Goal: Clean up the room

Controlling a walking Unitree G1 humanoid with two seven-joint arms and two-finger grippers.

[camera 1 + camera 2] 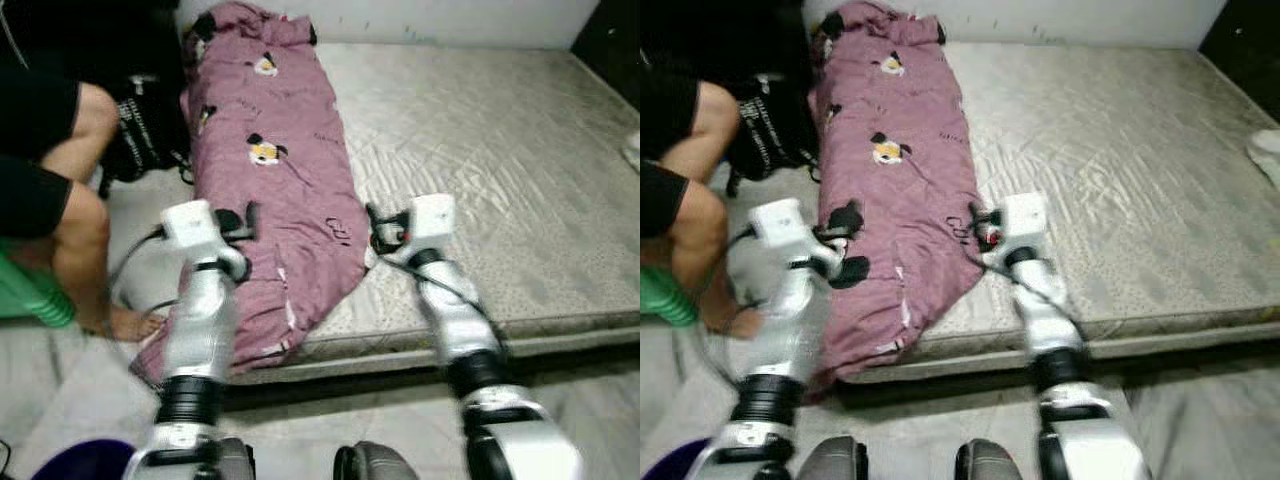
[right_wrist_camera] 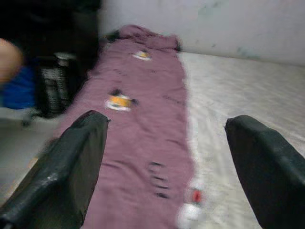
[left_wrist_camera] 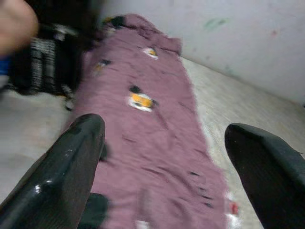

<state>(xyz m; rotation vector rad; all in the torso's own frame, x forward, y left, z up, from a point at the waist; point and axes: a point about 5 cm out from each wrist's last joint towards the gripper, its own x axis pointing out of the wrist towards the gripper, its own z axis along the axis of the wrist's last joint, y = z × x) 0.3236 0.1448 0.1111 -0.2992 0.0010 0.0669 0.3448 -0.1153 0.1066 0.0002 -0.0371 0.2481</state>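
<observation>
A mauve blanket [image 1: 275,170] with cartoon prints lies folded lengthwise along the left side of a grey mattress [image 1: 480,150], and its near end hangs over the mattress's front edge. My left gripper [image 1: 240,222] hovers open over the near part of the blanket. In the left wrist view its two black fingers [image 3: 71,167] stand wide apart with the blanket [image 3: 152,124] beyond them. My right gripper [image 1: 380,228] is open at the blanket's right edge. The right wrist view has its fingers [image 2: 71,167] spread, with the blanket [image 2: 143,109] and the mattress [image 2: 238,105] ahead.
A person sits at the left, bare legs [image 1: 75,200] beside the mattress, on a green stool [image 1: 30,295]. A black bag [image 1: 145,130] stands by the blanket's far left. A dark blue tub [image 1: 85,460] is at the bottom left. A white wall [image 1: 450,20] runs behind.
</observation>
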